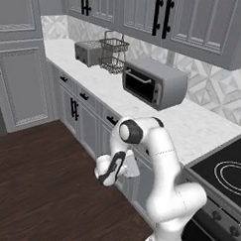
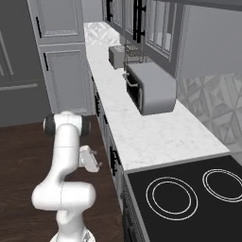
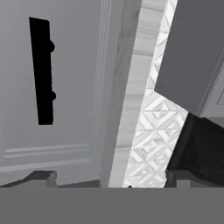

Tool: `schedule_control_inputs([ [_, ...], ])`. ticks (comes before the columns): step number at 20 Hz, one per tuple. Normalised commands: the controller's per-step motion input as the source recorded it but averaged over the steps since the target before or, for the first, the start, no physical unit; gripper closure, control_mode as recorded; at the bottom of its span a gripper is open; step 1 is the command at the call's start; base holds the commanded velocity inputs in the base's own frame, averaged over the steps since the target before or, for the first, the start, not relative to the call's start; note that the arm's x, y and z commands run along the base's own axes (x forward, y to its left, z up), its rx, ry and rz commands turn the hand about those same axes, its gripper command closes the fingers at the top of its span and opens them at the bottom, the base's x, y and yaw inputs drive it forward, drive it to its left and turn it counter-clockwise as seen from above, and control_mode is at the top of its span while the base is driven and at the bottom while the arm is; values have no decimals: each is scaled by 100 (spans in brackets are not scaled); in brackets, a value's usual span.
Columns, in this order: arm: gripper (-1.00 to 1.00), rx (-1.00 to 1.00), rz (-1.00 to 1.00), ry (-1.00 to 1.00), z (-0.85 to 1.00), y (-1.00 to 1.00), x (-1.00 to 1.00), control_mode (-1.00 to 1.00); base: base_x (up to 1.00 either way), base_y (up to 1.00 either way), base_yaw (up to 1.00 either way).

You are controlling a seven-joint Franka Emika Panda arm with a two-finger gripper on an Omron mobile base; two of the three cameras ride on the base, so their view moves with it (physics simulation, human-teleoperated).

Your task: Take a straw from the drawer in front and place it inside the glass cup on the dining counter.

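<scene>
Grey drawer (image 3: 65,87) front lies at ten o'clock of my jaws (image 3: 109,183), its black handle (image 3: 41,70) running twelve-to-six; jaws spread wide, holding nothing.

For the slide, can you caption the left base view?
White arm folded low, open claw facing the closed grey drawer fronts under a marble counter holding a toaster oven.

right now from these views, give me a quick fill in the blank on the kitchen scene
1. The gripper hangs in front of the grey drawer with its jaws ____.
2. That drawer's bar handle is ____ in colour.
3. The toaster oven sits on the ____.
4. Right of the counter lies the black ____.

Missing words: open; black; counter; cooktop
</scene>
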Motion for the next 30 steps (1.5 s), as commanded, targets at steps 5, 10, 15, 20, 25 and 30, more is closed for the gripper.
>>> schedule_control_inputs([
  [5, -100, 8, 11, 0, -8, -49, 36, -100, 0, 0, 0],
  [10, -100, 20, 31, 2, -9, -54, 7, -100, 0, 0, 0],
  [15, -100, 23, 26, 9, -1, -39, 21, -100, 0, 0, 0],
  [20, -100, 16, 13, 16, -7, -4, 35, -100, 0, 0, 0],
  [25, -100, 11, 10, 17, -26, 0, 35, -100, 0, 0, 0],
  [30, -100, 6, 10, 16, -42, 0, 29, -100, 0, 0, 0],
])
